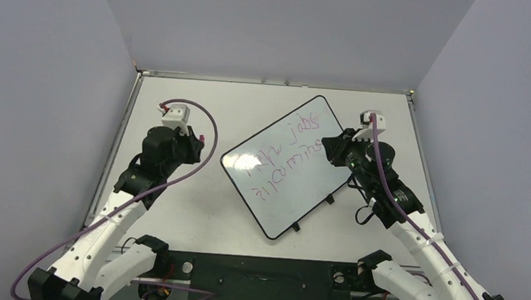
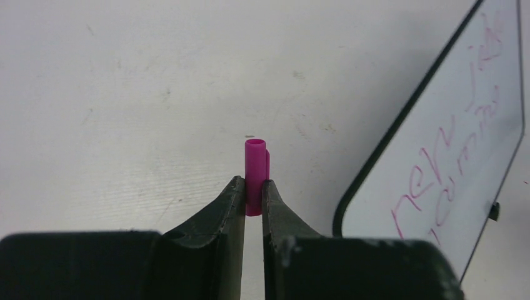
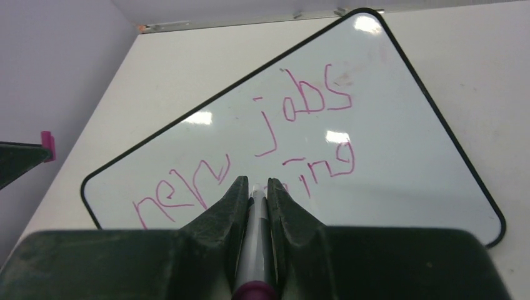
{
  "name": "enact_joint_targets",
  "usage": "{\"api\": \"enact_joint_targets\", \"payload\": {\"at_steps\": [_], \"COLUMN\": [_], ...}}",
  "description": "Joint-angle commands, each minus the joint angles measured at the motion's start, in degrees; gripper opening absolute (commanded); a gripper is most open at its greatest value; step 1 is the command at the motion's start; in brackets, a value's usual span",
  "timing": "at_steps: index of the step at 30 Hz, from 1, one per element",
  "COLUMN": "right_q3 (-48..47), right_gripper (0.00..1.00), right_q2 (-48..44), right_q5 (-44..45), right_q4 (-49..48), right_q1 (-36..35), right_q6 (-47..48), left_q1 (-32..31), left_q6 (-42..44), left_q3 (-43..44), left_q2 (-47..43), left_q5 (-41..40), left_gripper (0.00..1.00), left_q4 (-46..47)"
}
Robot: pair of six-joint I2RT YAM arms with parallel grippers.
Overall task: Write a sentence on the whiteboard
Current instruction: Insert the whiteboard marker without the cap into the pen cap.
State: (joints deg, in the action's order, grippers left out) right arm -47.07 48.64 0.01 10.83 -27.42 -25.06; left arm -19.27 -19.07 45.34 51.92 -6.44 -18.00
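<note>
Over the grey-walled white table (image 1: 174,207), left hand (image 2: 253,182) clamps cap (image 2: 254,156), right hand (image 3: 257,182) marker (image 3: 253,231).

Whiteboard (image 1: 286,165) occupies centre; open table (image 1: 194,219) left; walls (image 1: 42,71) enclose sides.

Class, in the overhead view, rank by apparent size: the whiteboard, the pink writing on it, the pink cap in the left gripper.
1. whiteboard, largest.
2. pink writing, covering part of it.
3. pink cap, a speck in the left gripper.
</note>
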Motion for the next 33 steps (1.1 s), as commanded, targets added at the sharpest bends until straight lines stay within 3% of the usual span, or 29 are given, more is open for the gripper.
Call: {"api": "enact_joint_targets", "payload": {"at_steps": [1, 9, 17, 22, 28, 33], "right_q3": [-4.7, -10.1, -11.9, -12.8, -13.8, -13.8], "right_gripper": [0.00, 0.00, 0.00, 0.00, 0.00, 0.00], "right_q2": [2.2, 6.0, 7.8, 8.0, 8.9, 9.0], "right_q5": [-9.7, -25.6, -37.9, -40.6, -41.6, -41.3], "right_q4": [-5.9, -7.6, -7.8, -6.6, -3.7, -1.6], "right_q1": [0.2, 0.0, -0.1, -0.7, -2.6, -5.0], "right_q6": [-3.0, -4.9, -6.5, -6.6, -4.3, -2.2], "left_q1": [-1.9, -4.8, -10.0, -14.3, -20.7, -21.5], "left_q6": [2.7, 4.2, 5.0, 7.7, 10.8, 11.0], "left_q3": [1.9, 0.3, -1.7, -1.3, -0.4, -1.3], "left_q2": [-3.8, -6.0, -2.0, 0.4, 2.7, 2.0], "left_q5": [8.3, 28.6, 41.4, 42.6, 38.0, 37.2], "left_gripper": [0.00, 0.00, 0.00, 0.00, 0.00, 0.00], "left_q4": [3.7, 11.6, 21.6, 22.5, 22.5, 24.1]}}
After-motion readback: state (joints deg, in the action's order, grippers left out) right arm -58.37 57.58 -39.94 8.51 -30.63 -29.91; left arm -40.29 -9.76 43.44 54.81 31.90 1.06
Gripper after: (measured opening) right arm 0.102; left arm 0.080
